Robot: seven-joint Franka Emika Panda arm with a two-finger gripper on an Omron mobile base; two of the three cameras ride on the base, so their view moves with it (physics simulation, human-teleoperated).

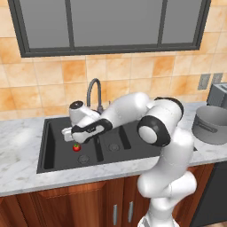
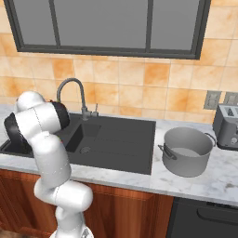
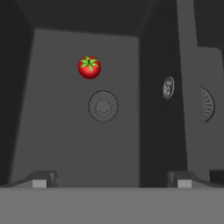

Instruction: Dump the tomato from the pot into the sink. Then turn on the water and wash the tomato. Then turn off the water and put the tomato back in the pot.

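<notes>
Two dark fingertips of our gripper (image 3: 109, 178) stand wide apart, holding nothing, above the sink (image 1: 55, 162). Beyond them the tomato (image 3: 89, 67) lies in the sink's wide basin, just beside the drain (image 3: 103, 106); we judge it could roll if nudged. Farthest, the pot (image 2: 185, 151) looks empty.

One tomato (image 1: 76, 147) is counted, sitting in one double-basin sink (image 2: 135, 158), so two basins and two round drains (image 3: 103, 106) are seen. One pot (image 2: 187, 151), one gooseneck faucet (image 2: 73, 91) and one toaster (image 2: 227, 125) are spotted too. Two wall outlets (image 2: 212, 99) are counted on the tiles, plus one window (image 2: 107, 25) split into three panes.
</notes>
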